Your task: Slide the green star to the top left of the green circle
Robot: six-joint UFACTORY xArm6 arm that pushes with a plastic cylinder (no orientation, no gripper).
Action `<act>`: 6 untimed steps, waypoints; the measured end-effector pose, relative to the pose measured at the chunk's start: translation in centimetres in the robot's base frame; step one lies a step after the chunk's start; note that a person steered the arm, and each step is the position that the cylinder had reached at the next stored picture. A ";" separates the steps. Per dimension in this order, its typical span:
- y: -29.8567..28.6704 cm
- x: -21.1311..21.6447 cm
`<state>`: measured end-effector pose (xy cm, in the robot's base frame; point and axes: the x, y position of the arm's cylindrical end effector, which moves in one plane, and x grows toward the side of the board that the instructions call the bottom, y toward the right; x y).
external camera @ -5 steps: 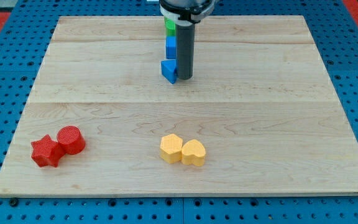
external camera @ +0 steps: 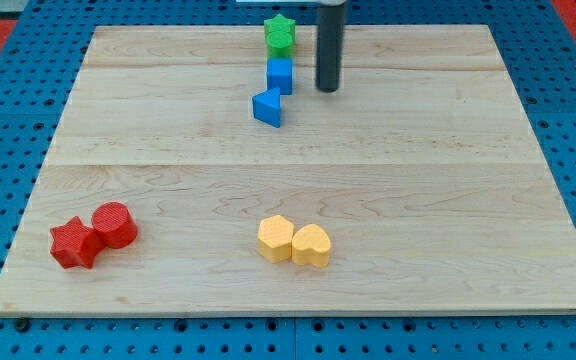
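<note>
The green star [external camera: 280,34] sits near the board's top edge, at the view's top centre. Below it is a blue cube [external camera: 280,75], and below that a blue triangular block [external camera: 267,107]. My tip [external camera: 328,88] is to the right of the blue cube, a little apart from it, and below-right of the green star. A green circle sits between the green star and the blue cube.
A red star [external camera: 72,244] and a red cylinder [external camera: 114,224] touch at the view's lower left. A yellow hexagon [external camera: 276,238] and a yellow heart [external camera: 311,244] touch at the bottom centre. The wooden board [external camera: 448,200] lies on a blue pegboard.
My tip has moved up and to the right, away from the blue triangle. The green star and blue cube, partly hidden before, now show fully. The blue triangle has shifted slightly left.
</note>
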<state>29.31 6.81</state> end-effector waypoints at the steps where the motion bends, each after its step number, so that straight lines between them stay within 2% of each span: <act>1: 0.0 -6.8; 2: -6.5 -8.4; 5: -6.3 -8.1; 6: -6.1 -10.1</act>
